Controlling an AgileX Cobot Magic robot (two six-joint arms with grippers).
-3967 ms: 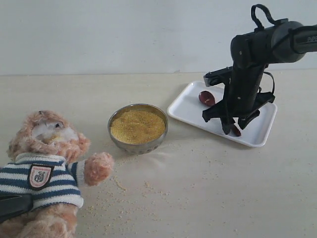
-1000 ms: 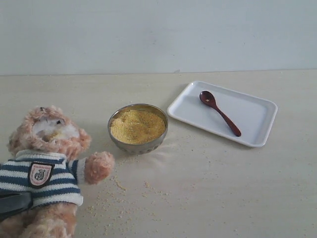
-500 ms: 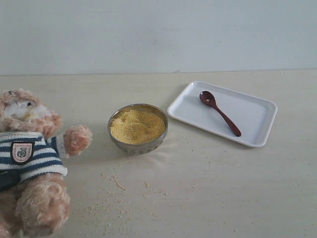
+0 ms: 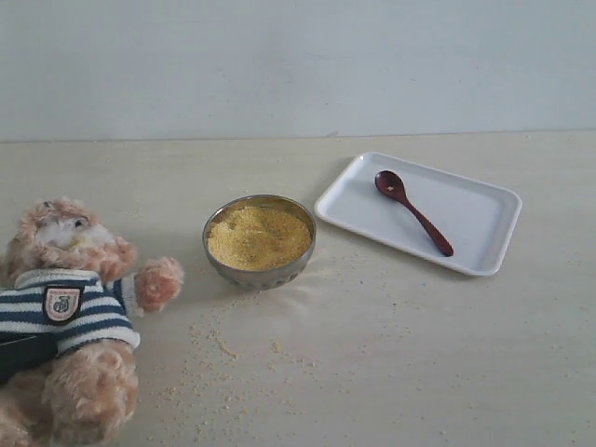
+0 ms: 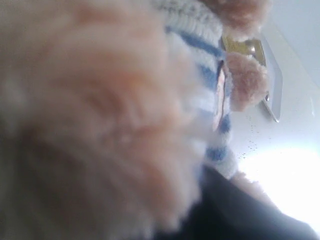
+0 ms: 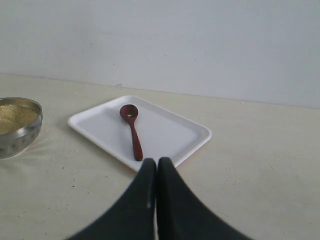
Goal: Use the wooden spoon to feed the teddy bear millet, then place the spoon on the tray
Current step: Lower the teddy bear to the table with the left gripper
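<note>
The teddy bear [image 4: 74,307] leans at the table's front left in its striped shirt. My left gripper [image 4: 20,354] is shut on the bear's side; one dark finger [image 5: 240,212] presses into the fur, which fills the left wrist view. The wooden spoon [image 4: 414,212] lies free on the white tray [image 4: 484,219] at the back right, bowl end toward the wall. Millet [image 4: 259,235] is heaped in the metal bowl [image 4: 260,270] at the centre. My right gripper [image 6: 157,161] is shut and empty, a short way back from the tray's [image 6: 170,131] near corner and the spoon [image 6: 132,131].
Loose grains [image 4: 219,345] are scattered on the table in front of the bowl and beside the bear. A plain wall stands behind the table. The right arm is outside the exterior view. The bowl [image 6: 17,127] sits off to the side of the tray.
The right arm, over the tray four seconds ago, has left the exterior view with the spoon lying on the tray. The bear swung left in my left gripper, then came slightly back right.
</note>
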